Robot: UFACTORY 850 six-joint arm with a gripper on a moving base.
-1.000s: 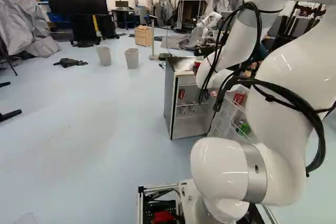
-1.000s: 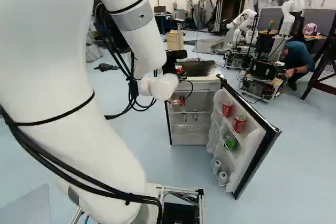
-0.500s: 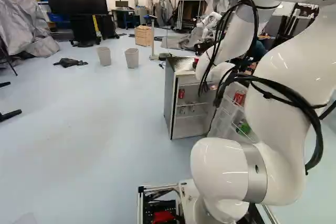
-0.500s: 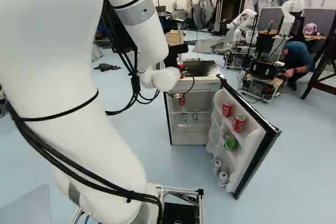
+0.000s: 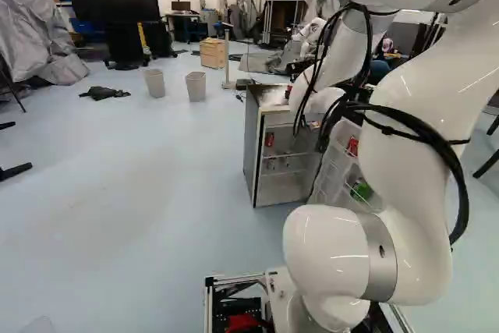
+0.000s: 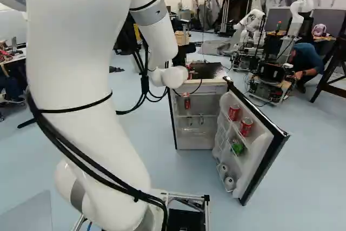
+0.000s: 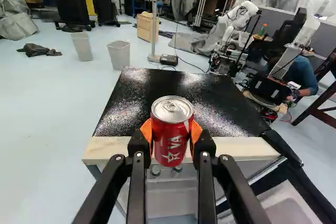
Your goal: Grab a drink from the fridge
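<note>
Wrist view: black jaws are clamping a red metal can (image 7: 172, 137), shifting with the white arm (image 6: 81, 63); grabbing looks nearly done.

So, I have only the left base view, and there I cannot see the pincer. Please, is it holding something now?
Observer: Yes. The wrist view shows the pincer shut on a red can, an orange pad at each side.
Operator: Thank you. And this can, is it inside the fridge?
Observer: No, it is outside, seen against the front edge of the fridge top.
Operator: On the open door I see only some red. What is it?
Observer: The right base view shows two red cans there: one and another, on the open door.
</note>
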